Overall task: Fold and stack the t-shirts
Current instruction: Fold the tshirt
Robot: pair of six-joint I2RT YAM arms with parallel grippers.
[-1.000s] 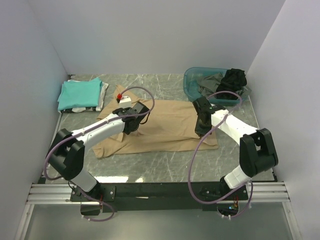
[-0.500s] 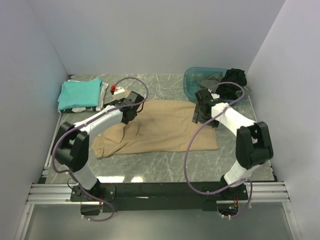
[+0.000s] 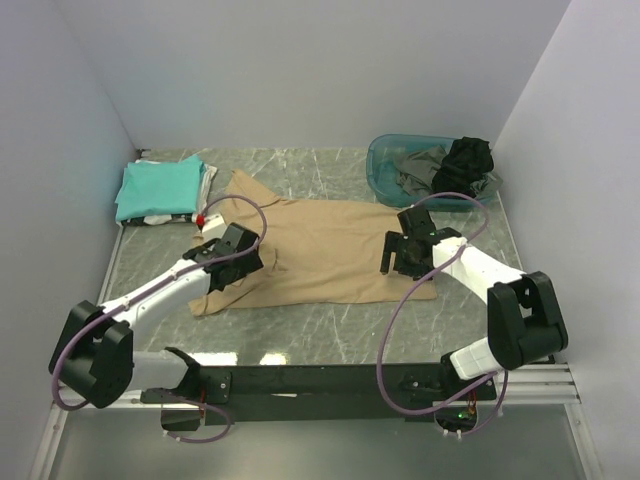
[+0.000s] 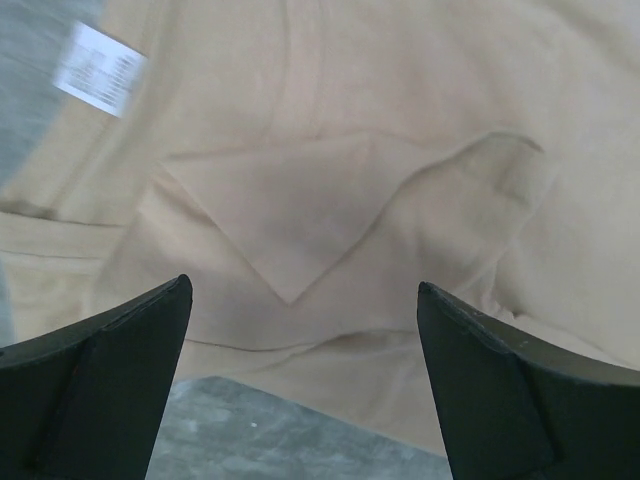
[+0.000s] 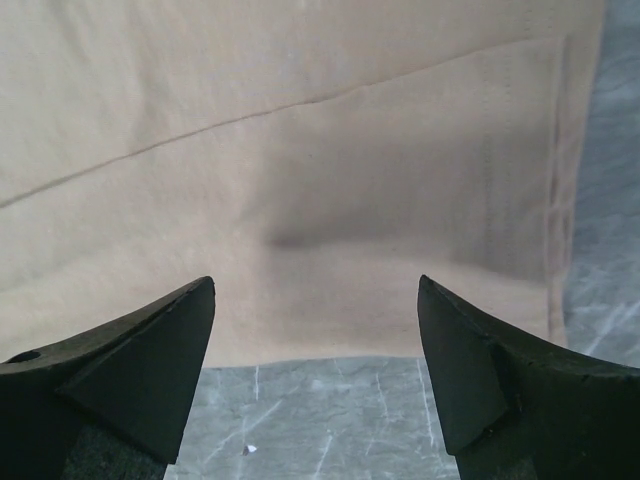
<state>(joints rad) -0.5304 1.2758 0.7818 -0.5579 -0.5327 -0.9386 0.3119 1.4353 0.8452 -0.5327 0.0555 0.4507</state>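
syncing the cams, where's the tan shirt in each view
top external: tan shirt spread flat across the middle of the picture.
left wrist: tan shirt fills most of the frame, creased.
right wrist: tan shirt covers the upper frame.
shared landmark: grey marble table bordering the shirt's edge.

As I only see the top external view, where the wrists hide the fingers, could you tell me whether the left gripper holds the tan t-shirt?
Observer: No, the left gripper is open above the tan t-shirt, holding nothing.
Operator: And the right one, please?
Observer: The right gripper is open too, over the shirt's hem beside bare table.
Operator: Is the cloth flat under the left one?
Observer: No, a triangular folded flap lies there.
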